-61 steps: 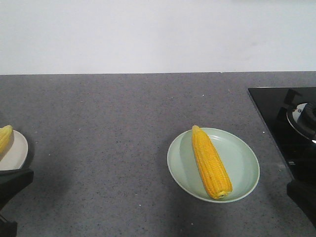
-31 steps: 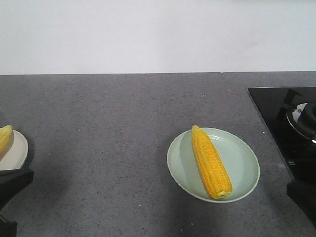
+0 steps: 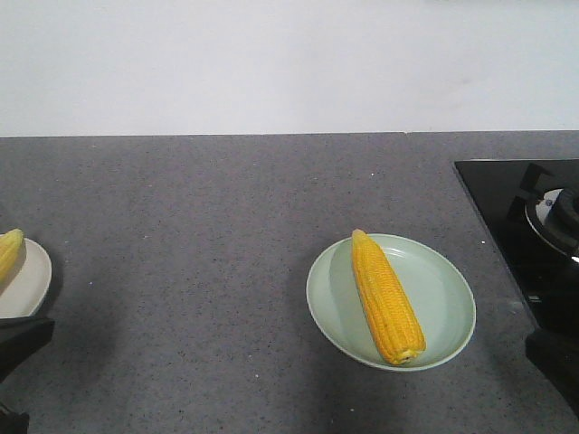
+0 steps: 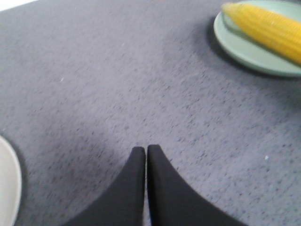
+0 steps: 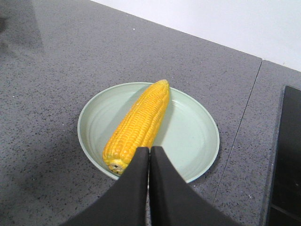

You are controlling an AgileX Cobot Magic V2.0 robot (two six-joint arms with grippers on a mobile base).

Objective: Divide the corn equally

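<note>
the right gripper has its two black fingers pressed together with nothing between them, and it hangs just above the near rim of the green plate. the cob of corn on that plate lies straight ahead of the fingertips, its blunt end almost under them and a little to their left, its pointed tip running away from them and slightly to the right. so the long axis runs nearly in line with the fingers' reach, not across it; a grasp from here would, in all likelihood, need the jaws opened and set to straddle the cob's width.

the left gripper is likewise closed and empty, over bare grey countertop. from its fingers the same cob sits well away, ahead and far to the right, while the edge of a white plate lies close by on their left. in the front view that white plate carries a second yellow cob, only partly in frame; how many cobs lie there cannot be told.

judged from this, the right arm is far nearer the green plate's cob, and the left arm nearer the white plate.
</note>
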